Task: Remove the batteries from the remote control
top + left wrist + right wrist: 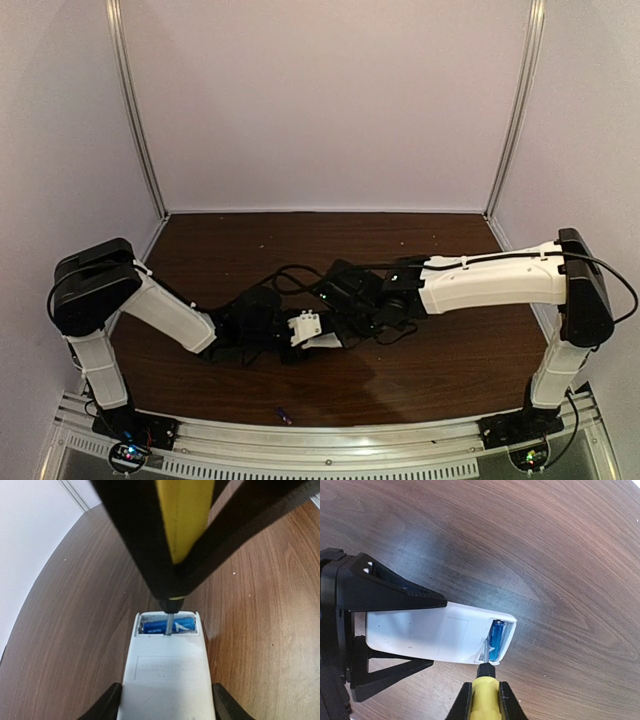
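Place: a robot lab test cell, boxed in like a booth.
Walls: plain pale lilac panels [320, 100] fill the upper frame and both sides, joined by silver metal corner strips [140, 120].
Bench: dark brown wood-grain tabletop [250, 235], centre.
Mounting: ribbed aluminium rail [330, 442] along the bottom edge, bearing two white-and-black robot arms [170, 315].

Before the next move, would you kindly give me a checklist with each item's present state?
1. Hold: left gripper clamps remote control: ok.
2. Tool: right gripper grips screwdriver: ok.
3. Access: compartment uncovered, blue battery exposed: ok.
4. Contact: screwdriver tip inside the compartment, at the battery: ok.
5. Tip wedged under the battery: cannot tell.
6. Second battery present in the compartment: cannot tell.
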